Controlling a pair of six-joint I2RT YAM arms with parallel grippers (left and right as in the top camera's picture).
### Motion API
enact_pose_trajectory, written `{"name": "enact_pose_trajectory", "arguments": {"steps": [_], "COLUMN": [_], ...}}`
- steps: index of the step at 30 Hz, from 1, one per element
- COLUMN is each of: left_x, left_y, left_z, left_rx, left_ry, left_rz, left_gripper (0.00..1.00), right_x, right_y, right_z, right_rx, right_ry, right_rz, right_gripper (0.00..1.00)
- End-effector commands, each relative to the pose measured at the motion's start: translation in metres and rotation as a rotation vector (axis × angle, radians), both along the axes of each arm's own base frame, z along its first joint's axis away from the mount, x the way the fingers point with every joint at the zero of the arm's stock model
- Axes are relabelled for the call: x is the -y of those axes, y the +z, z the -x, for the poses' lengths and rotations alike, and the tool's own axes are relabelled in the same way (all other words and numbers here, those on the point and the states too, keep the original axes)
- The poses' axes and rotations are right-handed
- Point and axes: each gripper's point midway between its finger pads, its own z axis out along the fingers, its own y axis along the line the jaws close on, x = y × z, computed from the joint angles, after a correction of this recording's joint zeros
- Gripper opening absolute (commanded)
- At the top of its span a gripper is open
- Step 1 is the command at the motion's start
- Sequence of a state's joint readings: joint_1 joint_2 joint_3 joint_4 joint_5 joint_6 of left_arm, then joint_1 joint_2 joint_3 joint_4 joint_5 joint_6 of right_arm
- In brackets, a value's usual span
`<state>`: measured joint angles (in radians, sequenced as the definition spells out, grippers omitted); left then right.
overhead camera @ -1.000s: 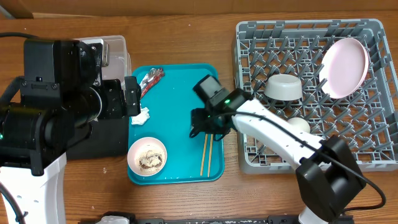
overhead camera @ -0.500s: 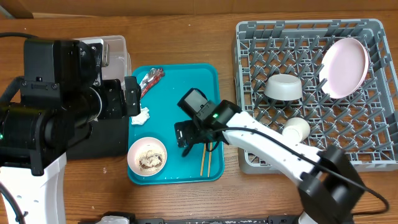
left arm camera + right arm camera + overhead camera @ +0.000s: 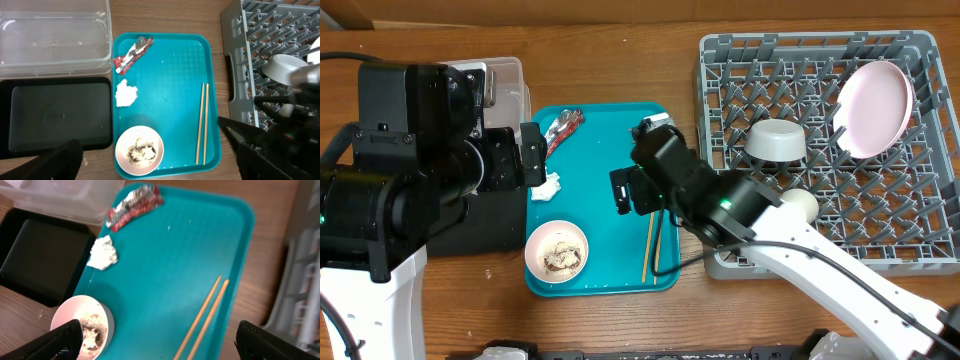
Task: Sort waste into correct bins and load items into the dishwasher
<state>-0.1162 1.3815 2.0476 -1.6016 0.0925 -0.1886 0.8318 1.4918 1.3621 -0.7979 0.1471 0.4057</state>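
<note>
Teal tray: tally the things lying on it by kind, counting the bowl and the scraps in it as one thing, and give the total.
Wrapper: 1
Tissue: 1
Bowl: 1
Chopsticks: 2
Total on the teal tray: 5

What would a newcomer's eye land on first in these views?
The teal tray at centre, holding a red-and-silver wrapper, white tissue, chopsticks and a small bowl of rice scraps. Next, the grey dish rack on the right, with a pink plate leaning among its pegs and a grey bowl, and the right arm reaching over the tray.
</note>
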Motion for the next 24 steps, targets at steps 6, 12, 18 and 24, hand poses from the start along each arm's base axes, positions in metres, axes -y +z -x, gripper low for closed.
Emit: {"name": "enact_pose_trajectory", "arguments": {"steps": [6, 12, 18, 24], "left_x": [-0.001, -0.001, -0.001, -0.001], "left_y": [0.001, 0.001, 0.001, 0.001], "left_z": [-0.001, -0.001, -0.001, -0.001], "left_rx": [0.003, 0.003, 0.003, 0.003], "left_ry": [0.016, 0.016, 0.016, 0.016], "left_rz": [0.005, 0.005, 0.005, 0.005], "left_gripper": [1.0, 1.0, 1.0, 1.0], "right_x": [0.038, 0.061, 0.077, 0.109], "right_y": [0.11, 0.155, 0.134, 0.142], "right_z": [0.006, 0.027, 0.041, 0.039], "right_rx": [0.336, 0.427, 0.351, 0.409], "right_ry": [0.02, 0.006, 0.017, -0.093], "right_rz": [-0.058, -0.155, -0.072, -0.001], "right_gripper": [1.0, 1.0, 1.0, 1.0]}}
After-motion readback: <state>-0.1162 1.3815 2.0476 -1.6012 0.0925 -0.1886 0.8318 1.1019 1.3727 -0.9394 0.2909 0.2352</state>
